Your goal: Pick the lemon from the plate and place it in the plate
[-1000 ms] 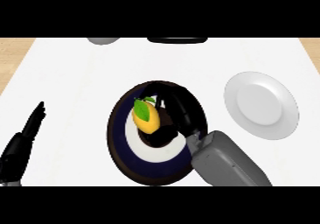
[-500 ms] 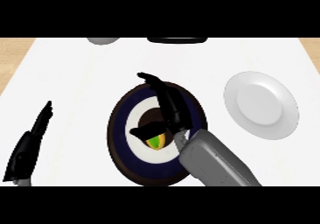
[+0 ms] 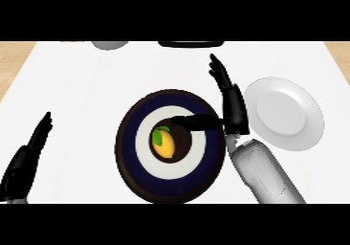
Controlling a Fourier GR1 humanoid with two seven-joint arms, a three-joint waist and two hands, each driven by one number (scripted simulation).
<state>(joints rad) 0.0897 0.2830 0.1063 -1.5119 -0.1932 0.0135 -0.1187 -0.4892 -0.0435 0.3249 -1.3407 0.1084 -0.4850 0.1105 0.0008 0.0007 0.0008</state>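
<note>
- Two round plates sit on the white counter (image 3: 100,81): a dark plate with navy and white rings (image 3: 139,158), and a plain white plate (image 3: 287,115) to its right.
- On the dark plate's brown centre lies the yellow lemon with a green leaf (image 3: 164,144), held by nothing.
- Above the dark plate's right rim, the black right hand (image 3: 233,107) is open, fingers straight, pointing away; its thumb reaches left, ending just above the lemon.
- Well left of the dark plate, the black left hand (image 3: 29,155) rests open, fingers straight.
</note>
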